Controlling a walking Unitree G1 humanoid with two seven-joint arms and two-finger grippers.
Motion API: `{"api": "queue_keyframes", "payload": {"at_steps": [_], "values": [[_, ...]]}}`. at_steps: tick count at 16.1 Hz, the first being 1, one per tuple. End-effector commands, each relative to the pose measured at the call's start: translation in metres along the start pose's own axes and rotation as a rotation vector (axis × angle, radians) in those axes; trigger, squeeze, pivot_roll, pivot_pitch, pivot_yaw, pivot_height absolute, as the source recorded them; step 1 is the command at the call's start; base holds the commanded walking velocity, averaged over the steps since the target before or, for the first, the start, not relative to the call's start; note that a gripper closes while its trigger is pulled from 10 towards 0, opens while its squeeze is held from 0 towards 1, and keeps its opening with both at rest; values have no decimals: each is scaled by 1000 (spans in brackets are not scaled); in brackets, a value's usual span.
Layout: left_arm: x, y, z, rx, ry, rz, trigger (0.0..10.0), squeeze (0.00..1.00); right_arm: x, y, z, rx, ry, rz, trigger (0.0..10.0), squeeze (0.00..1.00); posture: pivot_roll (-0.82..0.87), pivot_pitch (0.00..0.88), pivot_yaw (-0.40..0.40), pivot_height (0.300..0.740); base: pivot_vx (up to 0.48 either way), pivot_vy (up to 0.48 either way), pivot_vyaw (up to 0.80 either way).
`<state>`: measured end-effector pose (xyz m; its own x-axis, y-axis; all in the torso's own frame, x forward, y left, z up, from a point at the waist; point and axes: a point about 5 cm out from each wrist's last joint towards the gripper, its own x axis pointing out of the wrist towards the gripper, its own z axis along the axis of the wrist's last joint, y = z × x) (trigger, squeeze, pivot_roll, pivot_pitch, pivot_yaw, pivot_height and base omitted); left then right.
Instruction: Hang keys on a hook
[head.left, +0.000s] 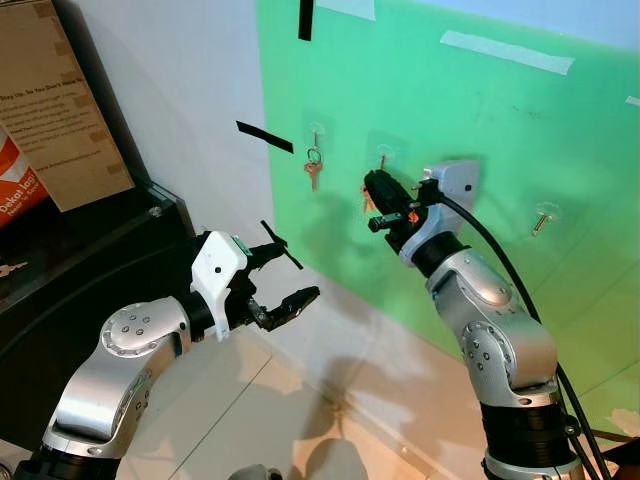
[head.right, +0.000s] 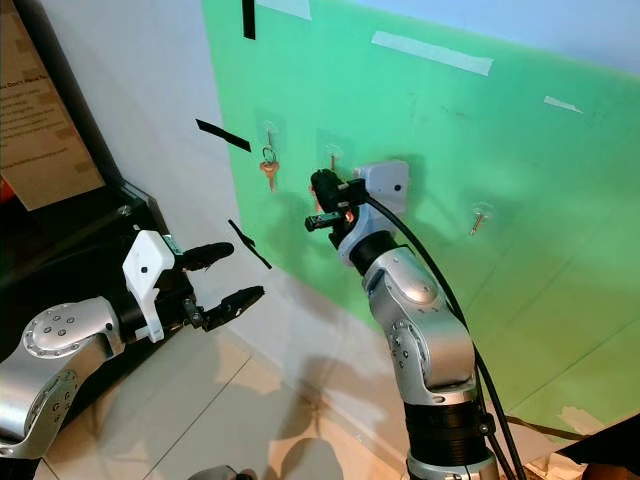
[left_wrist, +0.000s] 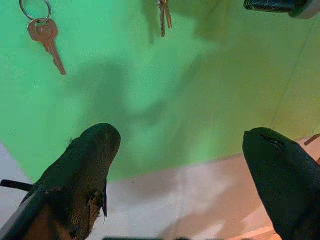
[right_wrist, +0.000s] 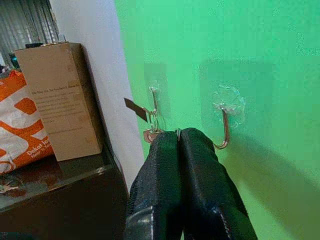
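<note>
The right hand (head.left: 378, 192) is raised to the green wall (head.left: 480, 120), its two black fingers (right_wrist: 185, 165) pressed tightly together just below and beside the middle hook (right_wrist: 224, 127). A thin sliver of metal shows at the seam between the fingertips in the right wrist view, and in the left wrist view a set of keys (left_wrist: 164, 15) hangs close to the wall near that hook; whether the ring is already over the hook cannot be told. On the neighbouring hook (head.left: 315, 135) toward the robot's left, a single copper key (head.left: 313, 172) hangs from its ring against the green. A third hook (head.left: 543, 215) sits farther right on the wall. The left hand (head.left: 290, 280) hovers lower down, in front of the wall's base, its fingers (left_wrist: 85, 170) spread wide with nothing between them. A cardboard box (head.left: 60, 110) and an orange bag (head.left: 18, 180) stand on the dark tabletop (head.left: 90, 250) at the left
</note>
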<state>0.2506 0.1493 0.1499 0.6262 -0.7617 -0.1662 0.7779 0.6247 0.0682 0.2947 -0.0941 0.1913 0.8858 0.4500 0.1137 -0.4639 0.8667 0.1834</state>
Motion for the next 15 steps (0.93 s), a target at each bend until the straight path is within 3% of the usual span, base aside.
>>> {"api": "queue_keyframes", "payload": {"at_steps": [1, 7, 15], "values": [[0, -2, 5, 13, -10, -21, 10000, 0, 4, 4, 4, 3, -8, 14, 10000, 0, -38, 0, -3, 740, 0, 0, 0], [1, -2, 7, 14, -17, -22, 10000, 0, 10, -3, 4, 19, -1, -45, 10000, 0, -35, 0, -8, 740, 0, 0, 0], [2, -3, 7, 14, -20, -23, 10000, 0, 10, -24, -3, 24, 41, -212, 10000, 0, -34, 0, -10, 740, 0, 0, 0]]}}
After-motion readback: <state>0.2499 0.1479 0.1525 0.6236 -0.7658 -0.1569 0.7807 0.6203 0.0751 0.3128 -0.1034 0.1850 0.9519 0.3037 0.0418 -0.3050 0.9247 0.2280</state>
